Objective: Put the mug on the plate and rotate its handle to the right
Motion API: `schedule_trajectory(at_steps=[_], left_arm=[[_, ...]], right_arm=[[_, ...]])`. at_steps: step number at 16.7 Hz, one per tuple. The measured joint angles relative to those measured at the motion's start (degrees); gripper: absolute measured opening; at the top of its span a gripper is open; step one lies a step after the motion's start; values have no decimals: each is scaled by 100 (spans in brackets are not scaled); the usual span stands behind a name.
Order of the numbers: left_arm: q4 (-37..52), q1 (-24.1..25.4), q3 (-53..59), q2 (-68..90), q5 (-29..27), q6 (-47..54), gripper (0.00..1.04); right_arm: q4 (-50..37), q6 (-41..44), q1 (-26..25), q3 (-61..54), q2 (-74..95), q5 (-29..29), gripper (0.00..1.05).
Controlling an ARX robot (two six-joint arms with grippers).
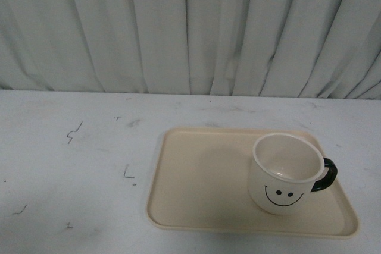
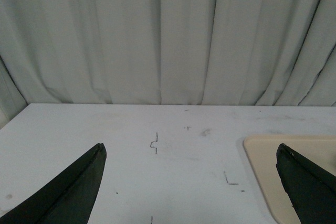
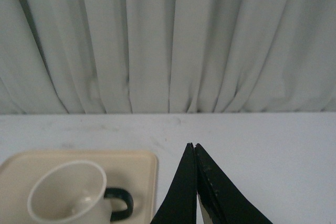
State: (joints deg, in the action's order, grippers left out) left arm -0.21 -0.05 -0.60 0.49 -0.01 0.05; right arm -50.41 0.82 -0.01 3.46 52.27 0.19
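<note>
The cream-white mug (image 1: 284, 173) with a black smiley face stands upright on the right part of the beige plate (image 1: 196, 176). Its black handle (image 1: 326, 175) points to the right. No gripper shows in the front view. In the right wrist view the mug (image 3: 68, 195) and its handle (image 3: 122, 203) sit on the plate (image 3: 142, 169), and my right gripper (image 3: 193, 145) is shut and empty, beside the plate and apart from the mug. My left gripper (image 2: 191, 153) is open and empty over the bare table, with the plate's corner (image 2: 262, 156) by one finger.
The white table (image 1: 77, 165) carries small dark marks (image 1: 72, 132). A pale pleated curtain (image 1: 190, 28) hangs behind the table's far edge.
</note>
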Motion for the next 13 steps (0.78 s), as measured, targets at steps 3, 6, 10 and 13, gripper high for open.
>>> schedule_trajectory(at_steps=[3,6,10,13], left_arm=[[-2,0,0,0,-2,-2,98],[-2,0,0,0,0,0,98],[-2,0,0,0,0,0,98],[-2,0,0,0,0,-2,98]], right_arm=[[723,0,0,-236,-662,-2,2],[1185,0,0,-249,-1281,-4,2],[2179,0,0,-280,-2347,-2,2],[2702,0,0,-282,-2898,-2,2]])
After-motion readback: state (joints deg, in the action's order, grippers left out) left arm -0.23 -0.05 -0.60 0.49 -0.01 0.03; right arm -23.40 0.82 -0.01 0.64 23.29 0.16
